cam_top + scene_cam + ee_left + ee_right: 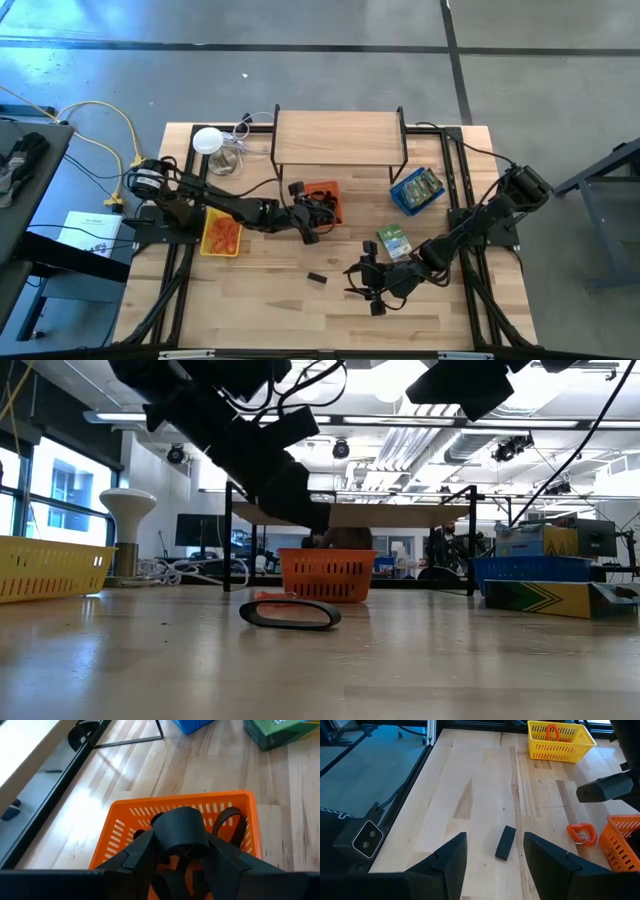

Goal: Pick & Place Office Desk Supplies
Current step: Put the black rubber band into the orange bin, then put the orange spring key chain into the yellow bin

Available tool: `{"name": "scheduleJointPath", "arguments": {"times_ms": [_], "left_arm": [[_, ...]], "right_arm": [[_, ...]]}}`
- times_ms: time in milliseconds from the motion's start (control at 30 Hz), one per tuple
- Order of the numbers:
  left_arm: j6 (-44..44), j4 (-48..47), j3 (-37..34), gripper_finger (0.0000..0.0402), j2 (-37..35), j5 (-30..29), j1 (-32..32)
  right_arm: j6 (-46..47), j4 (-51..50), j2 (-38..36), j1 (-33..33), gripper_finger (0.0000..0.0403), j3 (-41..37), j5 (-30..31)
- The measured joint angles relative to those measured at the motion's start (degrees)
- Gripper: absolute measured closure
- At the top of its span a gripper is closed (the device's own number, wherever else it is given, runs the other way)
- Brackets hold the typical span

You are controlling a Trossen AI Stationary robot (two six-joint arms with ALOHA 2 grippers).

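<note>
– So, starting at the left, what lies there?
– A yellow slotted plastic tray [222, 236] holding red-orange looped pieces [551, 730], near the table's left edge; behind it stands a white round lamp [207, 140] with cables.
– And the left gripper [312, 222]?
– It hangs over the orange slotted plastic tray [327, 196], just above its rim; whether it is open or closed I cannot tell; a dark looped band [231, 820] lies inside that tray.
– Anything loose on the light wooden table [260, 300]?
– One red-orange coiled piece [581, 833] just beside the orange tray; a small black clip-like bar [317, 278] lies flat on bare wood in front of it.
– How does the right gripper [362, 283] stand to that bar?
– Near it and well above it, jaws spread with nothing between them; the bar lies ahead of the gap, not touching; open wood runs all around, up to the front edge.
– Further right?
– A green-and-silver rectangular packet [393, 242] lies beside the right arm; the blue plastic tray [417, 190] holds more; a wooden shelf on black legs [338, 135] stands at the back.
</note>
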Motion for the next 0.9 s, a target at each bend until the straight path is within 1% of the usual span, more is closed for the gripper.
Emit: {"name": "scheduleJointPath", "arguments": {"times_ms": [100,167,267,433,567,667,900], "left_arm": [[1.2,0.0,0.0,0.0254,0.0,0.0,0.0],[1.3,0.2,0.0,0.0244,0.0,0.0,0.0],[1.0,0.2,0.0,0.0215,0.0,0.0,0.0],[0.9,0.2,0.0,0.0153,0.0,0.0,0.0],[2.4,0.2,0.0,0.0122,0.0,-0.5,0.0],[3.6,0.7,0.0,0.0114,0.0,-0.6,0.0],[3.9,2.1,0.0,0.0112,0.0,-0.6,0.0]], "right_arm": [[0.0,-0.1,0.0,0.0,0.0219,0.0,0.0],[0.0,-0.1,0.0,0.0,0.0219,0.0,0.0],[0.0,-0.1,0.0,0.0,0.0219,0.0,0.0],[0.1,-0.1,0.0,0.0,0.0219,0.0,0.0],[0.2,-0.1,0.0,0.0,0.0219,0.0,0.0],[0.2,-0.1,0.0,0.0,0.0219,0.0,0.0],[0.2,-0.1,0.0,0.0,0.0219,0.0,0.0]]}}
